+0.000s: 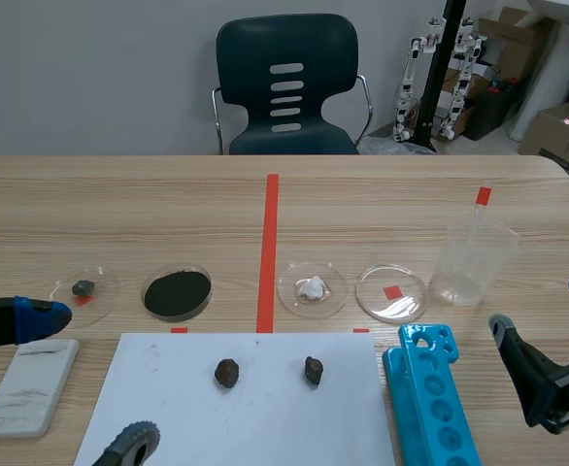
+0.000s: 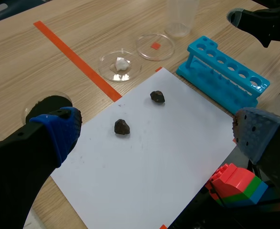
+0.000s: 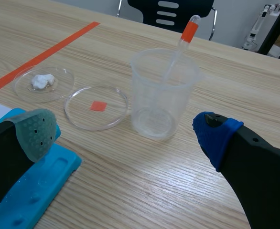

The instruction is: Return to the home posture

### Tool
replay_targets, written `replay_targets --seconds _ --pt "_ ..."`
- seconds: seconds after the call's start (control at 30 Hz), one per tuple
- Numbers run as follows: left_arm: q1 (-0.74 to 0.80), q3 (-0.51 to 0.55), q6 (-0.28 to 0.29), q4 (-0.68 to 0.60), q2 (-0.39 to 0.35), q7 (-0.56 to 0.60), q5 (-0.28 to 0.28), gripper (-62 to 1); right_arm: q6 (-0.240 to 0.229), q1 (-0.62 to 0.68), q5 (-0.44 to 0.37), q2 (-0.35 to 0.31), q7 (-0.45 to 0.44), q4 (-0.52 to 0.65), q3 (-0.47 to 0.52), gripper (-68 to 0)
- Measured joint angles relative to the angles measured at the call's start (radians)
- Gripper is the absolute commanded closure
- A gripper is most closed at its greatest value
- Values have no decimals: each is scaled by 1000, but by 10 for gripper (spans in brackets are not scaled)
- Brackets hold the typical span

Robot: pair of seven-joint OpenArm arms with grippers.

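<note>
The left gripper (image 2: 156,131) and the right gripper (image 3: 125,131) are hovering low near the table's front edge, both spread wide and empty, so the homing is probably nearing its end.

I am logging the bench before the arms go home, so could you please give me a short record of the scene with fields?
Left claw: open, holding nothing, by the white paper
Right claw: open, holding nothing, near the beaker
On paper: two dark stones, apart
Dishes: four in a row, with a small stone, black powder, a white lump, then an empty dish
Beaker: upright, dropper inside
Rack: blue, beside the paper
</note>
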State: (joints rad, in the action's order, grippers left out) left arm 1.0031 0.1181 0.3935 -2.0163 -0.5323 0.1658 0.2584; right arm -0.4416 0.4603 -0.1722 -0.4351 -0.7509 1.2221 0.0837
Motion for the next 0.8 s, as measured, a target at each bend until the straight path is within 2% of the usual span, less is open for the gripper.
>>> replay_targets --seconds 0.3,0.63,0.8 --pt "0 0 0 0 0 0 0 -623 0 0 0 0 2 0 0 -598" --pt "0 0 0 0 0 0 0 -623 8 0 0 -1 66 2 0 -598" --pt "0 0 0 0 0 0 0 -623 16 40 -5 -42 122 89 0 -598"
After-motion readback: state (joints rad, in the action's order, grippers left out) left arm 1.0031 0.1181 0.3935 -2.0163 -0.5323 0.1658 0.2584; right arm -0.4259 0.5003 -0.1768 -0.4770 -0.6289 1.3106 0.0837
